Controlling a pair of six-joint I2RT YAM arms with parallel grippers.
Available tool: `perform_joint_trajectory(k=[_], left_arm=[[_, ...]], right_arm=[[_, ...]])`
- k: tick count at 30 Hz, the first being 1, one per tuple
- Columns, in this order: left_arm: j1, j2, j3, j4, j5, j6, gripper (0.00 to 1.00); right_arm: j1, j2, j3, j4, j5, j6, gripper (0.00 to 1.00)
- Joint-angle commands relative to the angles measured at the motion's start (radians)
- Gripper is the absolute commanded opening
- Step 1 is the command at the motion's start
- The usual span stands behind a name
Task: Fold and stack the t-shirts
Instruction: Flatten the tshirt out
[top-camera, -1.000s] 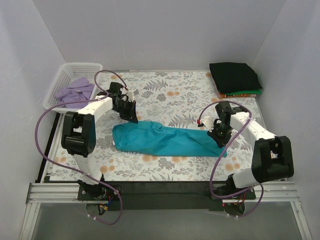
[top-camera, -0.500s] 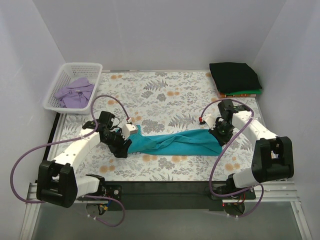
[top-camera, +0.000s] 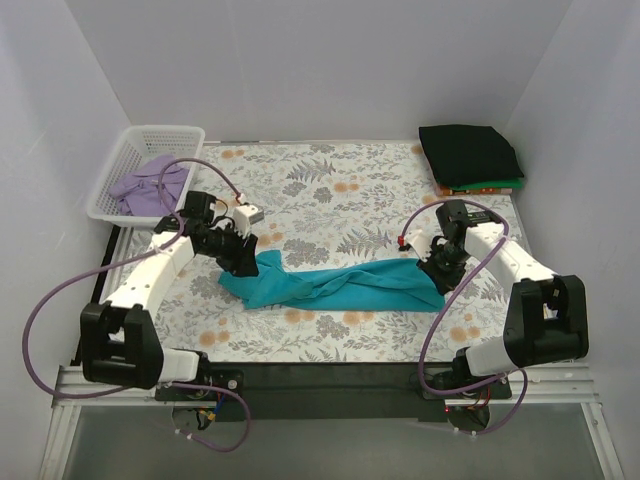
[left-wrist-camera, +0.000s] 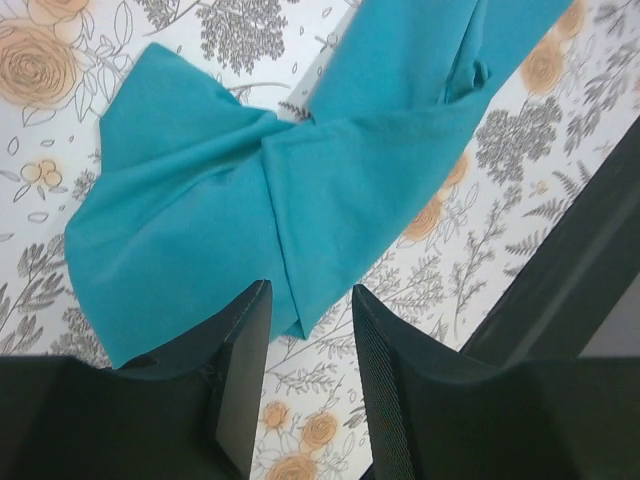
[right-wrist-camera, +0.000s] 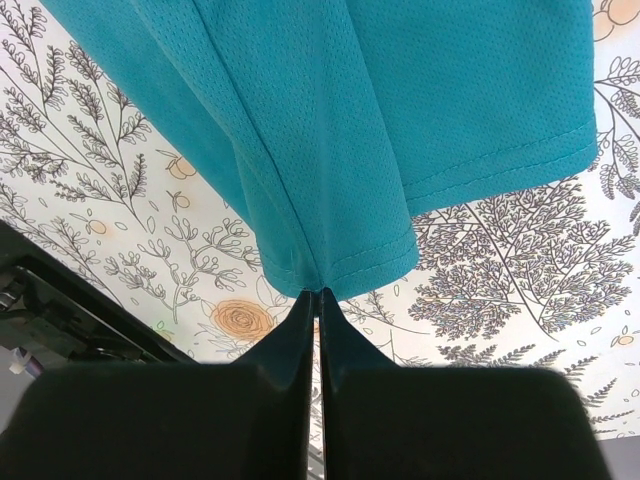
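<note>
The fingers (left-wrist-camera: 240, 380) of the left gripper (left-wrist-camera: 310, 292) stand partly apart above the left end of the teal t-shirt (top-camera: 340, 285), with nothing clamped between them. A folded tip of the shirt lies under the gap, and its edge runs close to one finger; whether it touches cannot be told from the wrist view. The right gripper (right-wrist-camera: 320, 295) is closed tight on the stitched hem at the shirt's right end, several layers gathered into the pinch.

What could go wrong: only one end is held. If the right arm pulls, I judge the loose left end would drag across the floral table cloth (top-camera: 330, 190) and bunch further. If the left fingers close where they are, they could catch only the top layer, or nip the table cloth as well. Folding the shirt as it lies would likely lock in the twist and give a lumpy, crooked fold.

The teal t-shirt lies across the middle of the table, nearer the front edge, stretched between the two grippers. It looks like thin mesh knit. It is not flat: the middle is narrowed and twisted like a rope, and the left end fans out into overlapping flaps.

A folded black t-shirt (top-camera: 470, 152) rests at the back right, with green and orange-red edges (top-camera: 490, 186) showing under it. A lavender t-shirt (top-camera: 150, 185) lies crumpled in the white basket (top-camera: 160, 132) at the back left.
</note>
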Motion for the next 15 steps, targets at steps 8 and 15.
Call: perform_joint_trajectory(k=[8, 15], left_arm=[[-0.012, 0.233, 0.143, 0.127, 0.148, -0.168, 0.38], [-0.047, 0.312, 0.156, 0.157, 0.125, -0.168, 0.41]], right_arm=[[-0.002, -0.030, -0.007, -0.036, -0.024, -0.014, 0.01], [-0.001, -0.022, 0.001, -0.037, -0.024, -0.011, 0.01]])
